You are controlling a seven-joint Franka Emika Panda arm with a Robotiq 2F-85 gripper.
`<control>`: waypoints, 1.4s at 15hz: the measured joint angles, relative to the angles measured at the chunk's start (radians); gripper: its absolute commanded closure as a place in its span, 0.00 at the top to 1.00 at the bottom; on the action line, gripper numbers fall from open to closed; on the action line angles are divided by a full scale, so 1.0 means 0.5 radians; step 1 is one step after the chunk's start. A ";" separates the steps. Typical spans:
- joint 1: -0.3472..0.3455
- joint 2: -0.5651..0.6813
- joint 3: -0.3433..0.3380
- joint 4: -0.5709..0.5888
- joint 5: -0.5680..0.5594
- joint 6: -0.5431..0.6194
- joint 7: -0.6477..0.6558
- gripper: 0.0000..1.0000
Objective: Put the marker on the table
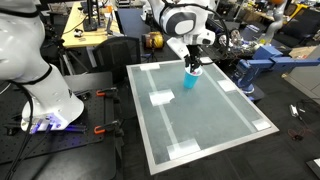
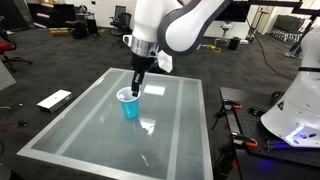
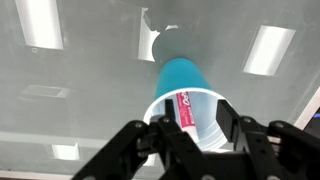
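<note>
The light-blue cup [image 1: 190,80] stands upright on the far part of the pale grey-green table [image 1: 205,130], and shows in both exterior views [image 2: 128,104]. In the wrist view the red-pink marker [image 3: 185,108] stands inside the cup [image 3: 183,75], leaning against its inner wall. My gripper [image 3: 195,120] hangs straight over the cup mouth, fingertips lowered into the rim. The fingers are apart; the marker lies close to one finger with a gap to the other. In the exterior views the marker's top shows inside the cup mouth.
The table [image 2: 100,140] has a silver-grey rim and white taped rectangles near its corners. A wooden desk with clutter [image 1: 95,25] stands behind it. Blue equipment [image 1: 262,65] sits beside the far corner. A flat white board [image 2: 54,99] lies on the floor.
</note>
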 measured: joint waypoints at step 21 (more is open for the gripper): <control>-0.039 0.235 0.034 0.151 0.046 0.213 -0.001 0.41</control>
